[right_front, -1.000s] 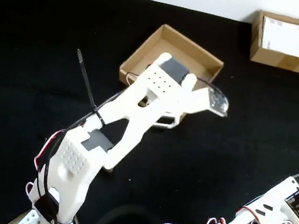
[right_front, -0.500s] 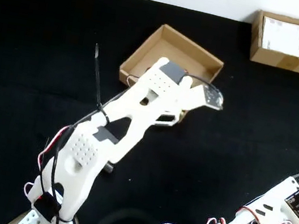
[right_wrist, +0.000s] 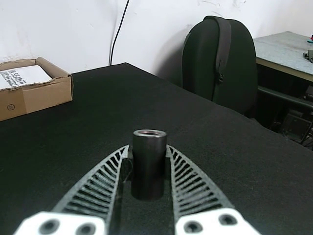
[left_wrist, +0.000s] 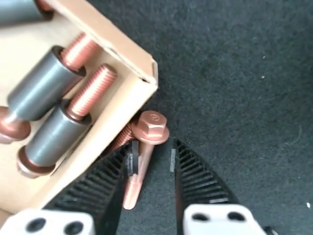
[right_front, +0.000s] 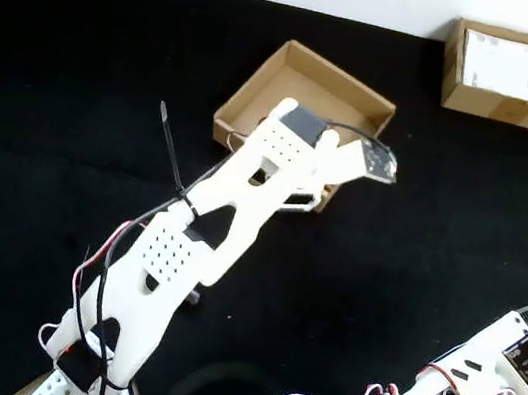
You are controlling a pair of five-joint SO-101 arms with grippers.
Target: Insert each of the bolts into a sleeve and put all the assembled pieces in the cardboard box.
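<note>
Trouble looks likeliest at the left gripper (left_wrist: pixel 152 149). Its jaws stand apart astride a loose copper bolt (left_wrist: pixel 148 128) that lies on the black table (left_wrist: pixel 244 73) just outside the cardboard box (left_wrist: pixel 128 105). The bolt's head sits right by the box's corner, and its shank runs back between the fingers, much closer to one than the other.

If the jaws close from here, I'd expect the nearer finger to shove the shank sideways before both pads bite. A round shank could then roll or swing away from the box wall. The nearer finger also sits just beside that wall. A small drift that way and it could catch the cardboard, nudge the box, or pinch wall and bolt together. Two assembled pieces (left_wrist: pixel 51 134) lie inside the box close to that wall, so a knocked box would jostle them too.

Grip point is the other worry. The fingers cover the tail of the shank, with the flanged head out beyond the tips. A light squeeze might let the bolt droop or pivot once lifted, and then it would not line up for insertion.

Over on the other side, the right gripper (right_wrist: pixel 148 149) is clamped on a dark sleeve (right_wrist: pixel 148 169), held upright with its bore open at the top. That bore looks snug to me, so a tilted bolt would likely jam at the rim or push the sleeve down through the fingers.
</note>
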